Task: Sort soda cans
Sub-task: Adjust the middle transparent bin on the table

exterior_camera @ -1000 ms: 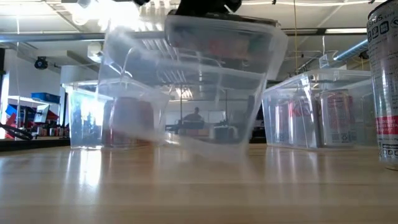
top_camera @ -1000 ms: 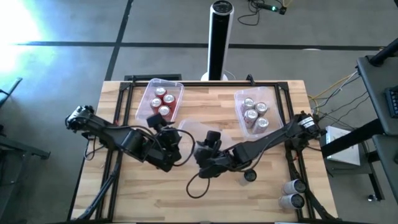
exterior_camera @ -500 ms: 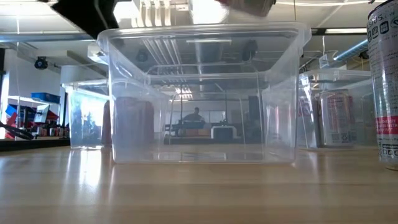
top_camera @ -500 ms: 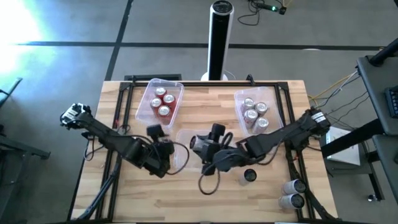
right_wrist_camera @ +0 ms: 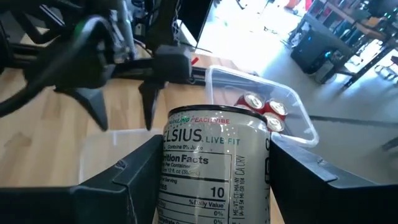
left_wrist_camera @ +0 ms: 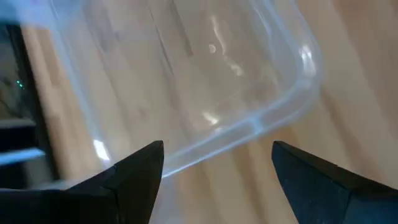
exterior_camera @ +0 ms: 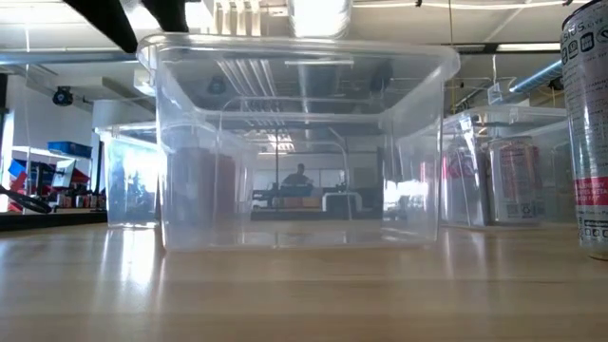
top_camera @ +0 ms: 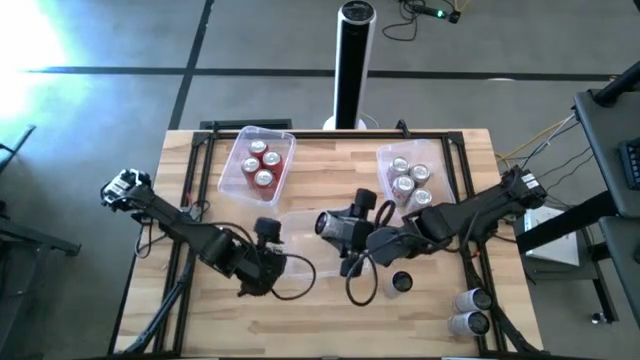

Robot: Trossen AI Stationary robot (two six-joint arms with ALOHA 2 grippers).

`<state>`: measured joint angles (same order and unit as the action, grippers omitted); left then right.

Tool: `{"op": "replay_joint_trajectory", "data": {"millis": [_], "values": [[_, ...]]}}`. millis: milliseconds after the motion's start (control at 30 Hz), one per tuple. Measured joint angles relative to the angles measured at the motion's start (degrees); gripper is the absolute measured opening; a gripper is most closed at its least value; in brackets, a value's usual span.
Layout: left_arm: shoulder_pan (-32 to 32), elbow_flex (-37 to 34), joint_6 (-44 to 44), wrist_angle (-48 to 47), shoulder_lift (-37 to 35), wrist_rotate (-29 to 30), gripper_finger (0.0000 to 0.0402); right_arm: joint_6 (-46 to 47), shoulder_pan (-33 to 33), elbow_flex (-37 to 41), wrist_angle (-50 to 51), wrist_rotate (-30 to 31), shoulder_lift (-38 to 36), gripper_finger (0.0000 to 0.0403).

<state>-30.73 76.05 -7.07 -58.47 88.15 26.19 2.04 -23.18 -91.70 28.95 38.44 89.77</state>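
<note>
An empty clear tub (top_camera: 305,243) (exterior_camera: 294,142) stands flat on its base at the table's middle. My right gripper (right_wrist_camera: 214,186) is shut on a silver soda can (right_wrist_camera: 214,165) (top_camera: 328,224), held above the tub's far part. My left gripper (left_wrist_camera: 217,168) (top_camera: 270,245) hangs open, pointing down over the tub's left corner (left_wrist_camera: 249,124), apart from it. A tub of red cans (top_camera: 258,160) stands far left. A tub of silver cans (top_camera: 408,180) stands far right. My right gripper pinches the can's round wall (right_wrist_camera: 168,180) between its two fingers, one on each side, below the top rim. The fingers come level from the table's right. The can is tilted in the hold, its top leaning left, lifted clear above the empty tub.
A silver can (top_camera: 402,283) with a dark top stands near right of the middle tub. Two silver cans (top_camera: 470,310) stand at the near right corner. A tall can (exterior_camera: 589,123) fills the low view's right edge. A dark post (top_camera: 352,60) stands beyond the far edge.
The middle tub, tilted and held up a second ago, has come down flat on the table. My left gripper has let go of it and drawn back toward the near edge. My right arm's elbow has swung toward the right edge.
</note>
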Motion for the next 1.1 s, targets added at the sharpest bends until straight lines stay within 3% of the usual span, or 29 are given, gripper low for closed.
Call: {"op": "replay_joint_trajectory", "data": {"millis": [200,333,467,600,700,833,1033,1100], "values": [[2.3,8.8,16.8,-14.0,4.2,0.1,0.0283,1.1,0.4,0.0,-0.4,-2.1,-1.2,0.0233],[3.5,9.7,25.0,-14.4,7.3,0.3,0.0283,1.2,0.3,0.0,1.3,0.6,-2.5,0.0233],[4.6,9.7,29.7,-14.0,10.6,4.3,0.0281,4.1,0.1,0.0,6.2,4.7,-4.3,0.0233],[5.7,9.9,30.7,-13.9,13.5,-1.3,0.0264,8.6,0.1,0.1,11.1,5.7,-4.9,0.0233],[5.9,10.6,29.1,-14.0,16.0,-3.0,0.023,10.3,0.0,0.2,12.4,5.7,-4.9,0.0233],[7.0,13.7,29.2,-11.7,17.7,-4.5,0.0149,10.1,-0.1,0.2,13.0,6.3,-5.2,0.0233],[14.4,18.2,26.6,-5.3,18.1,-15.6,0.0024,11.6,-0.4,0.2,15.7,6.2,-8.2,0.0237],[17.0,19.6,25.0,-5.9,18.1,-17.8,0.0012,12.3,-0.8,0.2,16.9,6.2,-9.0,0.0239]]}}
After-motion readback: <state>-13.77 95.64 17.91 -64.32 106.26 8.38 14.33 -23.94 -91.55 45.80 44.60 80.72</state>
